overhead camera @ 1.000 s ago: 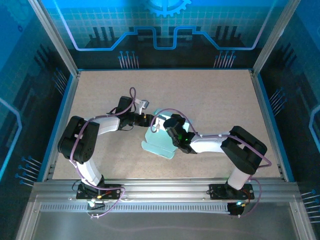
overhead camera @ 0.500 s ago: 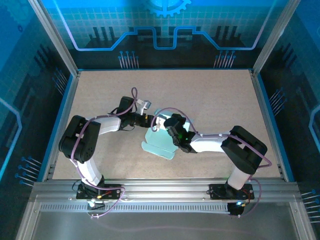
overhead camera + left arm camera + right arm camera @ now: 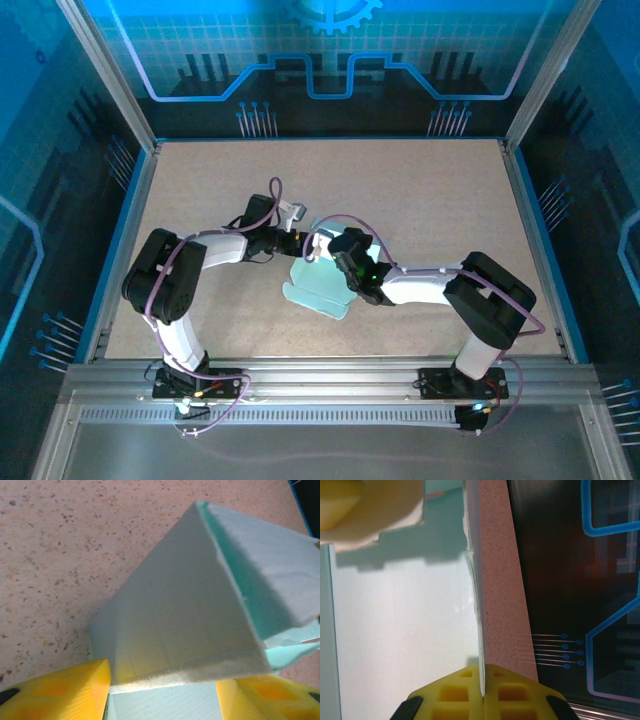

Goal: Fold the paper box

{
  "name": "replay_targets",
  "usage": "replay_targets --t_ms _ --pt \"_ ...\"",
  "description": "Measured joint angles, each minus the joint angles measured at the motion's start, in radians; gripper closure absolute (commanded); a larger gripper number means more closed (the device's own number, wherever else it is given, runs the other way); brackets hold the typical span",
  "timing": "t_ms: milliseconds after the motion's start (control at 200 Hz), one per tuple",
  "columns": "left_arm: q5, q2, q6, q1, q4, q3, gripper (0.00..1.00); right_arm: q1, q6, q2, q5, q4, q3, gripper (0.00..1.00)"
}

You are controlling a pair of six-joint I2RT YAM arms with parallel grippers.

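Note:
The paper box (image 3: 318,287), pale blue card partly folded, lies near the middle of the table between both arms. My left gripper (image 3: 299,246) is at its far left corner. In the left wrist view this gripper (image 3: 162,682) is open: its yellow fingers (image 3: 65,690) stand wide apart against the near edge of a raised flap (image 3: 185,605), with the box's floor showing between them. My right gripper (image 3: 337,256) is at the box's far right side. Close up, the right gripper (image 3: 483,669) is shut on a thin upright wall of the box (image 3: 400,620).
The speckled tan table (image 3: 430,190) has open room behind and to both sides of the box. Blue raised edges and metal posts (image 3: 112,90) border it. A metal rail (image 3: 330,385) runs along the near edge by the arm bases. Purple cables loop over both wrists.
My left arm has shifted slightly to the right, closer to the box's far corner. The right arm and the box have stayed in place.

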Motion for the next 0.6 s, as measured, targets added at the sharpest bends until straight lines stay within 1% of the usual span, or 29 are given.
replay_targets --t_ms 110,165,410,600 --pt "-0.019 0.001 0.0 -0.001 0.001 0.0 0.4 0.001 -0.001 0.0 0.001 0.0 0.0 1.0" --pt "-0.026 0.003 0.0 -0.002 0.001 0.0 0.41 0.003 -0.009 0.004 0.005 0.008 0.0 1.0" --pt "-0.046 0.019 -0.005 -0.002 0.002 0.0 0.46 0.019 -0.094 0.087 0.078 0.153 0.0 1.0" --pt "-0.06 0.019 -0.01 -0.002 0.007 -0.001 0.49 0.035 -0.148 0.122 0.116 0.228 0.0 1.0"
